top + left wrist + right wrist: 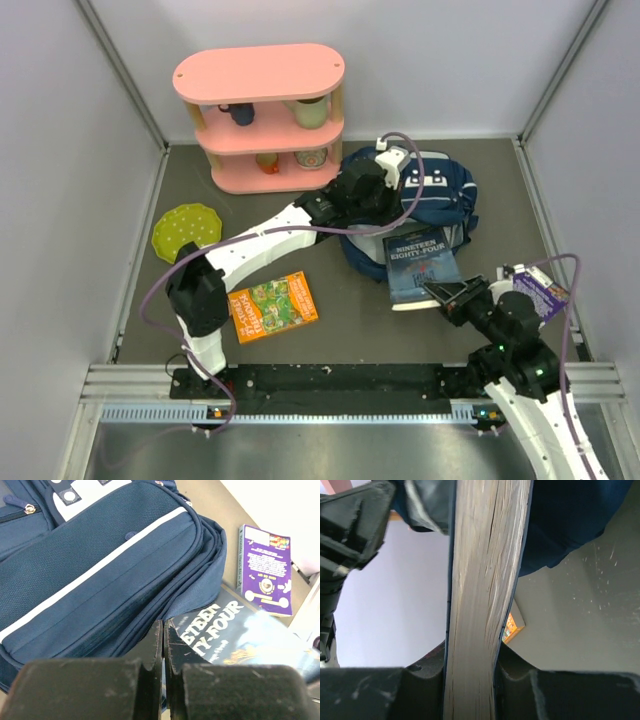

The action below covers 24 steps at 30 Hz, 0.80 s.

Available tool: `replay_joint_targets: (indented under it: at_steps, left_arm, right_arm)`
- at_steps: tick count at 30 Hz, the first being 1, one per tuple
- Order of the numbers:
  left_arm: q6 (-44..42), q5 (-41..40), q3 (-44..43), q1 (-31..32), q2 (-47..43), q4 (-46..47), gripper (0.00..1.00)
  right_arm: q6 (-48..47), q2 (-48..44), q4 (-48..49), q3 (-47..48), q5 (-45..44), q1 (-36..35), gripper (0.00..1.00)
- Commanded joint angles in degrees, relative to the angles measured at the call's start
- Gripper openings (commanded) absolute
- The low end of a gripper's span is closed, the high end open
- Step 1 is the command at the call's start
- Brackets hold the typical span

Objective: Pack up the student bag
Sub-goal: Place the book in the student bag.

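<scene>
Book-loading step: right gripper (438, 291) jaws pinch the book (420, 260), the student bag (445, 190) just beyond them. Left gripper (163, 635) jaws are pressed together. The next move likely calls for an opened bag mouth.

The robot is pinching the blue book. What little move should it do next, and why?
Probably tip the blue book up and ease it toward the student bag. The right end effector is shut on its page edge, and its far end lies against the bag. The left end effector is shut beside the bag; whether a pocket is open I cannot tell, so go slowly.
</scene>
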State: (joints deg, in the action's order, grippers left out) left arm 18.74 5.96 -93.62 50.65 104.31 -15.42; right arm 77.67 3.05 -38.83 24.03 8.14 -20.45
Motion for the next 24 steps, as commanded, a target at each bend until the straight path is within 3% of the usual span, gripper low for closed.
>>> replay_joint_targets:
  at_steps: [1, 7, 12, 24]
  left_arm:
    - [2.53, 1.07, -1.21, 1.20, -6.83, 8.30, 0.00]
    - [3.14, 1.60, 4.49, 2.78, -11.75, 8.47, 0.00]
    - [4.19, 1.34, 9.95, 3.22, -15.71, 10.50, 0.00]
    - [4.28, 3.88, 4.94, 5.59, -15.37, 10.23, 0.00]
  right_arm:
    - [6.27, -2.26, 23.32, -5.39, 3.64, 0.14, 0.00]
    - [3.98, 3.80, 37.76, -10.76, 2.41, 0.06, 0.00]
    - [7.84, 9.94, 50.08, -14.45, -1.53, 0.15, 0.00]
    - [9.87, 27.26, 68.51, -15.51, -11.83, 0.67, 0.00]
